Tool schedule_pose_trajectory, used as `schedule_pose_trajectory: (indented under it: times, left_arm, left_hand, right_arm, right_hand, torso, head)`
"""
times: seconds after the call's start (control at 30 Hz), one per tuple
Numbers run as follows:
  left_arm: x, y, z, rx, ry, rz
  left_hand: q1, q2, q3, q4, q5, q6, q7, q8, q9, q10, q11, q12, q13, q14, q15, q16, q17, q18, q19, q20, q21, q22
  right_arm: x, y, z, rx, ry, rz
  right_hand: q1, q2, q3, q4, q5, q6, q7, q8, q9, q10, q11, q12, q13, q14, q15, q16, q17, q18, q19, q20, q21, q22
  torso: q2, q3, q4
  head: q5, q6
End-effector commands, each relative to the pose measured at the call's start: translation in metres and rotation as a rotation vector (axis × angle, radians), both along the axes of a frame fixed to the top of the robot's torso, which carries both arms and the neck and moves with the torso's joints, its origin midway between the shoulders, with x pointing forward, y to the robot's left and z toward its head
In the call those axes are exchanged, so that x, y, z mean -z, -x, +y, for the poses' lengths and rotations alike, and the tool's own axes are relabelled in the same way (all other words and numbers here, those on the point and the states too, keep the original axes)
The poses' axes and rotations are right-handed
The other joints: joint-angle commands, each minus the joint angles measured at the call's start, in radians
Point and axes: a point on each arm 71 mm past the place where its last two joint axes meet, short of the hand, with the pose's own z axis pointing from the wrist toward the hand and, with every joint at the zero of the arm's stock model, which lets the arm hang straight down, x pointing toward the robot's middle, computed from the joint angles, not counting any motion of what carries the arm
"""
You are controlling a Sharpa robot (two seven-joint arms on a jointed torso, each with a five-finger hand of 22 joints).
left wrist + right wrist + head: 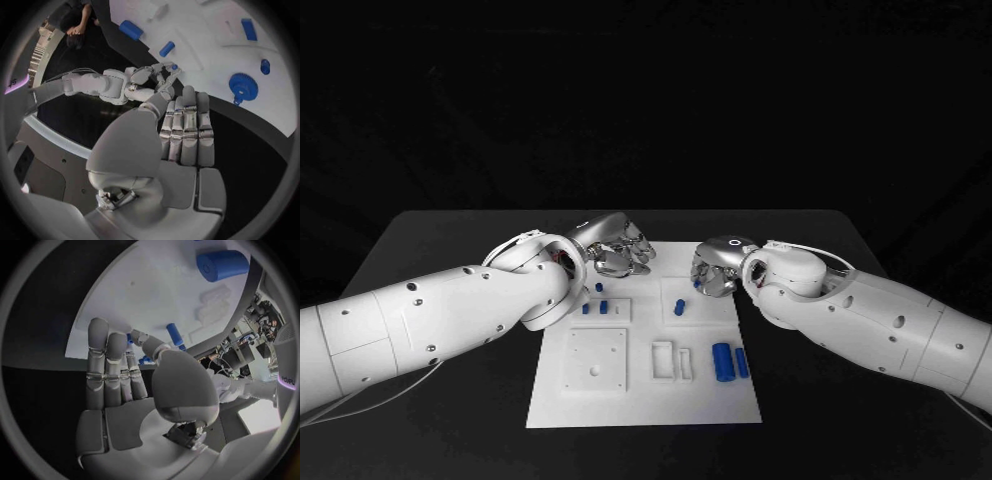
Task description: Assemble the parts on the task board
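black table carrying the white task board at its middle. left hand and right hand hovering over the board's far edge, fingers curled, grasping nothing. blue parts lying near the board's right edge.
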Motion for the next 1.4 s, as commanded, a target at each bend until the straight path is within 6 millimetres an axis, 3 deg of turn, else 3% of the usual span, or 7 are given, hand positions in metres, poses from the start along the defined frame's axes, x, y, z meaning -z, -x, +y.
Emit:
schedule_pose_trajectory:
  times: [0.03, 0.5, 0.77, 1.1, 1.4]
  left_arm:
    - [-0.001, 0.000, -0.001, -0.002, 0.011, 0.001]
    - [-0.001, -0.001, 0.000, -0.007, 0.012, 0.008]
    - [0.000, -0.003, 0.003, -0.017, 0.013, 0.014]
    - [0.001, -0.013, 0.018, -0.069, 0.043, 0.044]
    - [0.001, -0.016, 0.025, -0.092, 0.055, 0.054]
  left_hand:
    - [-0.010, -0.001, 0.000, -0.007, 0.002, -0.004, 0.003, 0.000, 0.001, -0.005, 0.007, -0.001, 0.000, 0.004, 0.004, -0.005, 0.001, -0.010, -0.006, 0.001, -0.002, -0.002]
    - [-0.010, -0.002, -0.001, -0.007, 0.002, -0.005, 0.004, 0.000, 0.001, -0.007, 0.007, -0.001, 0.000, 0.005, 0.004, -0.007, 0.003, -0.010, -0.006, 0.002, -0.001, -0.004]
    - [-0.010, -0.003, 0.000, -0.008, 0.001, -0.007, 0.004, 0.000, 0.001, -0.009, 0.008, -0.001, 0.000, 0.005, 0.004, -0.009, 0.004, -0.010, -0.006, 0.002, -0.001, -0.006]
    - [-0.010, -0.001, 0.000, -0.007, 0.002, -0.009, 0.005, 0.000, 0.001, -0.009, 0.008, -0.001, 0.000, 0.006, 0.004, -0.011, 0.006, -0.009, -0.006, 0.002, -0.001, -0.007]
    - [-0.010, -0.001, 0.000, -0.007, 0.002, -0.009, 0.005, 0.000, 0.001, -0.009, 0.008, -0.001, 0.000, 0.006, 0.004, -0.011, 0.006, -0.009, -0.006, 0.002, -0.001, -0.007]
  right_arm:
    - [0.005, 0.001, 0.001, -0.007, 0.026, 0.010]
    - [0.008, 0.002, 0.006, -0.009, 0.017, 0.013]
    - [0.007, 0.002, 0.005, 0.012, 0.016, -0.028]
    - [0.003, 0.004, 0.006, 0.016, -0.021, -0.078]
    - [-0.003, 0.007, 0.007, 0.009, -0.087, -0.102]
  right_hand:
    - [-0.001, 0.011, 0.002, 0.005, -0.007, 0.016, -0.001, -0.002, 0.002, 0.015, -0.002, -0.005, 0.001, -0.003, -0.004, 0.007, -0.001, 0.003, -0.005, -0.005, 0.001, 0.009]
    - [0.006, 0.018, 0.004, 0.006, -0.020, 0.038, -0.006, -0.002, 0.002, 0.037, -0.010, -0.005, 0.001, -0.004, -0.011, 0.009, -0.001, -0.002, -0.008, -0.013, 0.001, 0.068]
    - [0.026, 0.031, 0.065, -0.018, -0.042, 0.094, -0.017, -0.001, 0.006, 0.100, -0.027, -0.005, 0.003, -0.005, -0.023, 0.011, 0.001, -0.010, -0.014, -0.025, 0.044, 0.133]
    - [0.021, 0.021, 0.113, -0.018, -0.090, 0.113, -0.022, -0.002, 0.006, 0.123, -0.034, -0.005, 0.003, -0.004, -0.031, 0.012, -0.001, -0.016, -0.016, -0.033, 0.109, 0.245]
    - [0.022, 0.017, 0.118, -0.013, -0.091, 0.116, -0.024, -0.002, 0.006, 0.126, -0.035, -0.005, 0.003, -0.004, -0.034, 0.016, -0.002, -0.016, -0.009, -0.035, 0.092, 0.287]
  torso:
    - [0.000, -0.0004, 0.0002]
    - [0.000, -0.0008, 0.0008]
    - [0.000, -0.0011, 0.0005]
    - [0.000, -0.0009, 0.0004]
    - [0.000, -0.0013, 0.0008]
  head:
    - [0.001, -0.001]
    - [0.003, -0.005]
    - [0.006, -0.006]
    - [0.008, -0.005]
    - [0.018, -0.007]
